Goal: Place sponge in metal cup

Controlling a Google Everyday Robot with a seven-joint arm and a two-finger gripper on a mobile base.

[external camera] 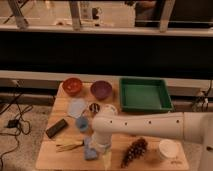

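The sponge, a flat medium-blue block, lies on the wooden table near its front edge. The metal cup stands further back, between a pale blue sheet and my own white arm. My white arm reaches in from the right and bends down at the wrist. My gripper hangs just above the sponge's right end, pointing down and open. The arm hides part of the sponge's right side, and nothing is held.
A red bowl, a purple bowl and a green tray line the back. A pale blue sheet, blue cup, black block and yellow items sit left. A brown cluster and white cup sit right.
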